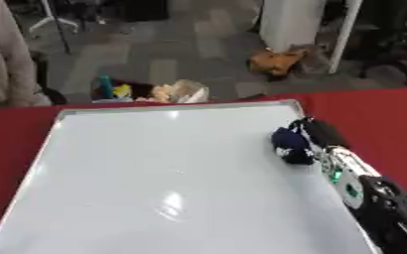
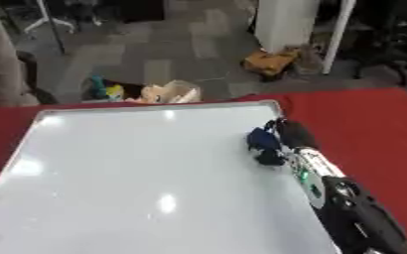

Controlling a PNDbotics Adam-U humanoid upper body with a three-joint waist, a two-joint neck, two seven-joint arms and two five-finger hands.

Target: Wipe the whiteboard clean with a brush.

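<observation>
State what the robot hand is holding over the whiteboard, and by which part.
The right robot hand is closed on a dark blue brush near the whiteboard right edge. Which part of the brush it grips cannot be told.

Black robot hand [image 1: 321, 133], silver-white forearm (small green lights), bulky black upper arm.

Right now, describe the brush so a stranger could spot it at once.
A large whiteboard lies on the red table. Near its far right corner, the right hand holds the brush against the surface. It is the only dark blue lump on the white board.
</observation>
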